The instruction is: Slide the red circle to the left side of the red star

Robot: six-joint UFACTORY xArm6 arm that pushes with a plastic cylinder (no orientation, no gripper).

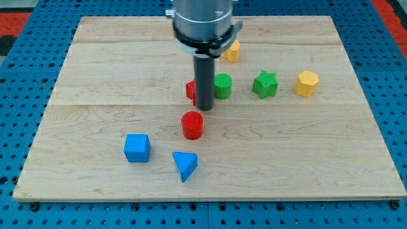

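My tip (204,108), a bare dark rod with no claw, stands just beyond the red circular block (192,124), hiding most of the red star block (190,90).

We have only one view, looking down at a slant from beyond the bottom edge of the wooden board (318,159), near enough that the board fills nearly the whole frame, the arm's housing (203,19) cut off at the top.

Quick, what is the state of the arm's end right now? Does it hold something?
No claw: my tip is a bare rod and holds nothing.
It stands just beyond the red circle, in front of the partly hidden red star.
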